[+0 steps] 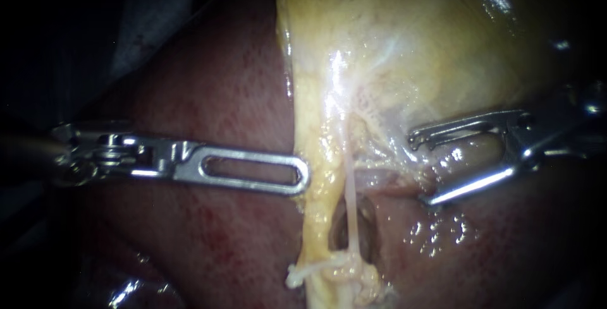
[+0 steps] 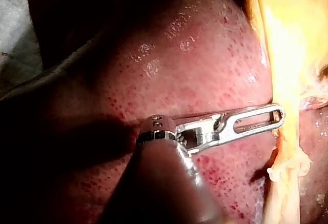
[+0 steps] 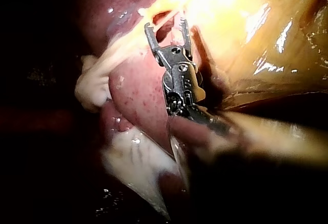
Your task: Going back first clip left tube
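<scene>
The left tube (image 1: 314, 220), which we take to be the yellowish strand beside a thin pale tube (image 1: 351, 205), runs down from the gallbladder (image 1: 411, 31) across the liver (image 1: 221, 94). It is near mid-view in the endoscope.

We judge the step to be the retreat after clipping. The right instrument (image 1: 422, 169) stands just right of both tubes, its claw released and wide. A glistening membrane (image 1: 386, 138) lies close against its tips.

The left instrument (image 1: 302, 176) has its claw clenched on nothing, with the tip touching the left tube's edge.

The next move calls for drawing the right instrument out along its own shaft without snagging that membrane, while the left stays quiet.

We can see no clip on either tube. The right shaft is lost in darkness, and the tubes' lower ends are cut off below a pale knot.
</scene>
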You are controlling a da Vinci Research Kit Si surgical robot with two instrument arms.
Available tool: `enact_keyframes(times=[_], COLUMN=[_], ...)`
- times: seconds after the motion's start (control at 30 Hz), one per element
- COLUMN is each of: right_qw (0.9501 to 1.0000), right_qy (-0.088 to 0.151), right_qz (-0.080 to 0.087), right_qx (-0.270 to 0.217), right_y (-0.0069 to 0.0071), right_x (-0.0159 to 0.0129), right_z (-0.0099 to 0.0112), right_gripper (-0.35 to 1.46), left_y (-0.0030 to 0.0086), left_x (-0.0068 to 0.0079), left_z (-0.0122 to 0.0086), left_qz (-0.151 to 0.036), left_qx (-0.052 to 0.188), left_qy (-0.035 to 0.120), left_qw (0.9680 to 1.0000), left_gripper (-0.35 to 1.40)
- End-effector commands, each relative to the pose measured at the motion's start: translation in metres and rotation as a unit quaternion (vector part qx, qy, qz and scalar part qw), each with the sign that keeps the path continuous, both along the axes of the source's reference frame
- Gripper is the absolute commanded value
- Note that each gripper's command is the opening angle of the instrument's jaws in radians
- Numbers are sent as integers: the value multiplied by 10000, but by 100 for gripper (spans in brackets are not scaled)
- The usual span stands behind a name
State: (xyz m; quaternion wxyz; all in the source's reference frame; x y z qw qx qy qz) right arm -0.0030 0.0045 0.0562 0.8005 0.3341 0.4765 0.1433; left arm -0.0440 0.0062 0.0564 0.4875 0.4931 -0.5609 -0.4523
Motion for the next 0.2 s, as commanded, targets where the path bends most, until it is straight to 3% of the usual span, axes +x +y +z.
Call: enact_keyframes(times=[0.03,0.2], right_qw=[10000,10000], right_qy=[0,0], right_qz=[0,1], right_qx=[0,0], right_y=[0,0], right_x=[0,0], right_z=[0,0], right_gripper=[53,53], left_y=[0,0], left_x=[1,1], left_z=[-1,-1], left_qz=[-1,0], left_qx=[3,4], left_qy=[-3,-5], left_qw=[10000,10000], left_gripper=[-35,-35])
